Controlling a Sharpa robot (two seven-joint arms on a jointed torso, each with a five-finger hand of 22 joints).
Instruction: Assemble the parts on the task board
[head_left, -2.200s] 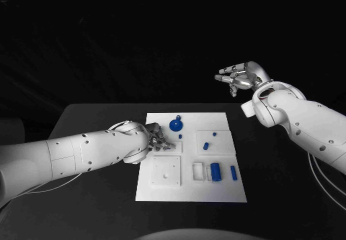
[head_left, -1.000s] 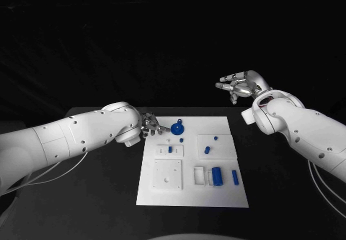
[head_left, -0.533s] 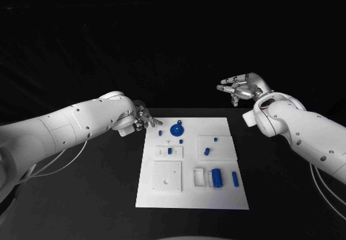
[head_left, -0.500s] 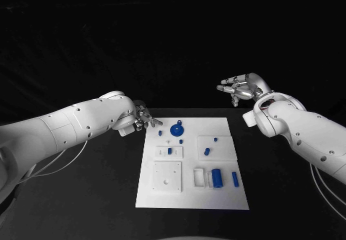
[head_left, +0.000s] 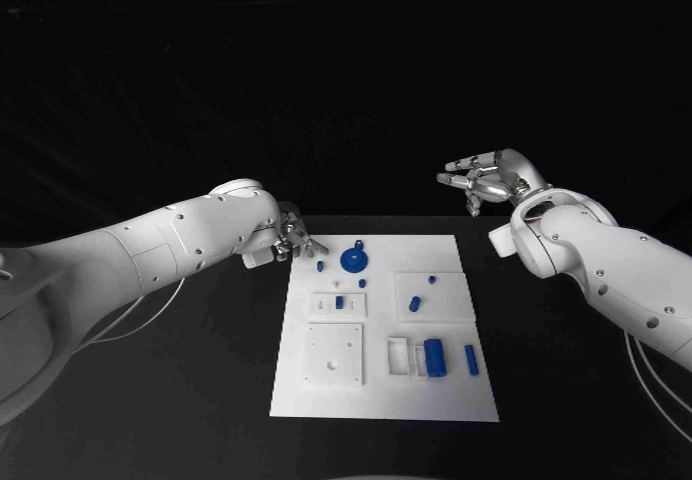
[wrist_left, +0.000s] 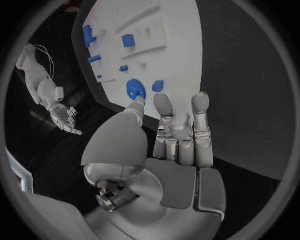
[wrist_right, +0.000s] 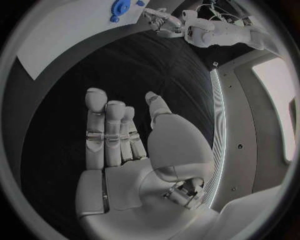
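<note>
- My left hand (head_left: 293, 241) hovers at the far left corner of the white rectangular task board (head_left: 325, 395); in the left wrist view (wrist_left: 178, 135) its fingers are stretched out side by side, thumb apart, and hold nothing.
- Nearest to those fingertips lies a small blue peg (head_left: 320, 267), and just past it the round blue toothed wheel with a knob (head_left: 353, 260), both loose on the board's far end.
- Further from my left hand, toward my body, a raised white block carries a short blue pin (head_left: 340, 301) standing in it; beside that, another white block holds a blue stub (head_left: 413, 304).
- Further still, at the board's near end, sit a white square plate with a hole (head_left: 333, 352), a thick blue cylinder (head_left: 433, 353) beside a white cradle, and a slim blue bar (head_left: 470, 359).
- My right hand (head_left: 488, 178) is raised beyond the board's far right corner, well apart from every part; its fingers are loosely spread and empty (wrist_right: 122, 145).
- Risks, as I judge them: the peg and wheel lie close together, so reaching for one could nudge the other or push it off the board's edge. The peg is small and may roll or slip from a pinch. My left forearm crosses near the board's edge and could shift the board if I lower it carelessly.
</note>
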